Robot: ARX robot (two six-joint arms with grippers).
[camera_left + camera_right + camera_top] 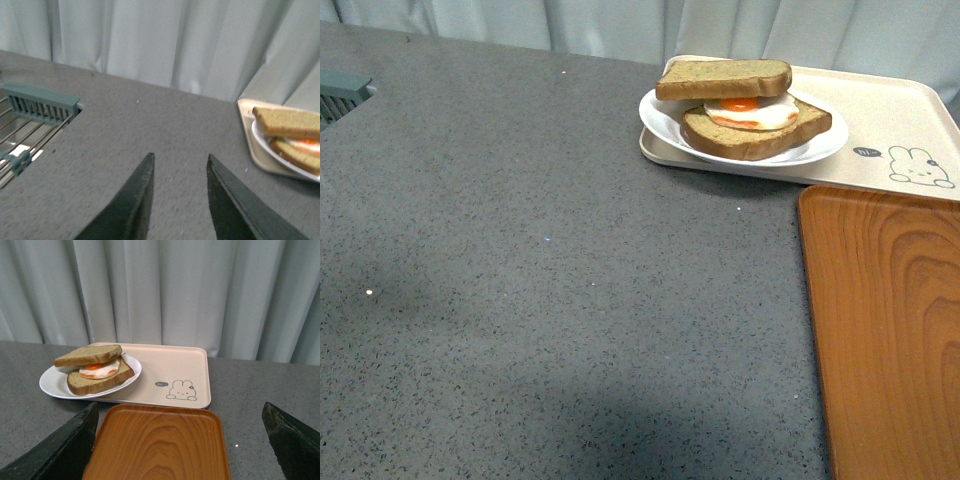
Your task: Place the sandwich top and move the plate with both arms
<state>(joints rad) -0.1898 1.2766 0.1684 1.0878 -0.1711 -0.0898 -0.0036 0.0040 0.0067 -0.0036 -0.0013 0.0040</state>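
The sandwich top lies tilted on the fried egg, which sits on the lower bread slice. All rest on the white plate on the beige rabbit tray. No arm shows in the front view. My left gripper is open and empty over bare counter, with the sandwich top and the plate far off to its side. My right gripper is open wide and empty above the orange tray, short of the plate and the sandwich top.
The orange wooden tray lies at the right front, touching the beige tray's near edge. A grey-green grille with a wire rack is set into the counter at far left. Pale curtains hang behind the grey speckled counter.
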